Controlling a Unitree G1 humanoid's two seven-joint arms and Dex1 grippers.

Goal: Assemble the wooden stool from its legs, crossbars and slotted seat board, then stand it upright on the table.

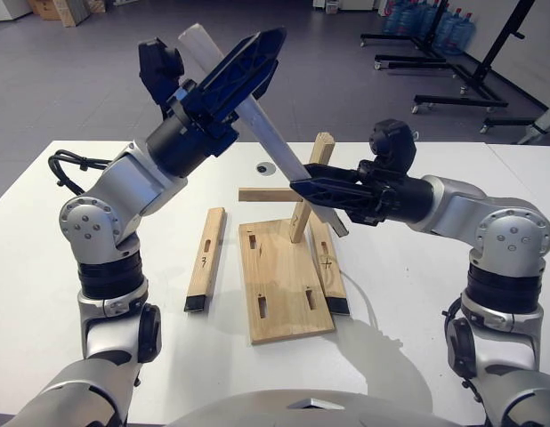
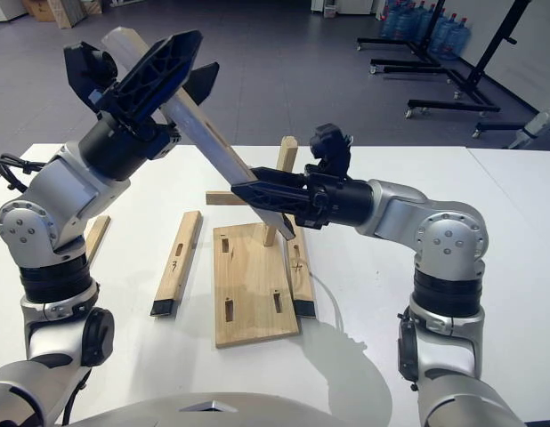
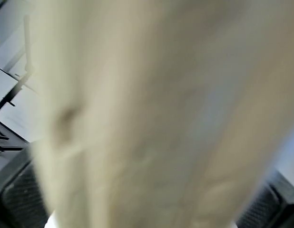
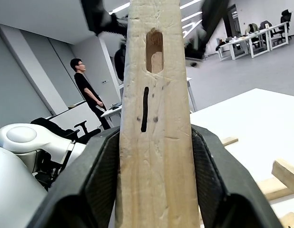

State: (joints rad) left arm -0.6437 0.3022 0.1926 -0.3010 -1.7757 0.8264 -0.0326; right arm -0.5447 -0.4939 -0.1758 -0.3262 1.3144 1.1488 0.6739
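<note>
Holding one stool leg (image 1: 273, 142) aslant in the air above the table (image 1: 417, 267): the left gripper (image 1: 262, 53) is clamped near its upper end and the right gripper (image 1: 302, 185) near its lower end, with wood pressed against both fingers in the right wrist view. The slotted seat board (image 1: 279, 294) lies flat beneath. A standing leg (image 1: 321, 151) leans from it with a crossbar (image 1: 262, 194) attached. Two loose legs lie flanking the board, one to its left (image 1: 206, 258) and one to its right (image 1: 328, 271).

Risk 1: with two arms on one rigid piece, any mismatch in their paths would likely twist the leg or make it slip.

Risk 2: the held leg's lower end crosses close to the standing leg, contact unclear. A nudge could topple that leaning assembly or shift the board.
</note>
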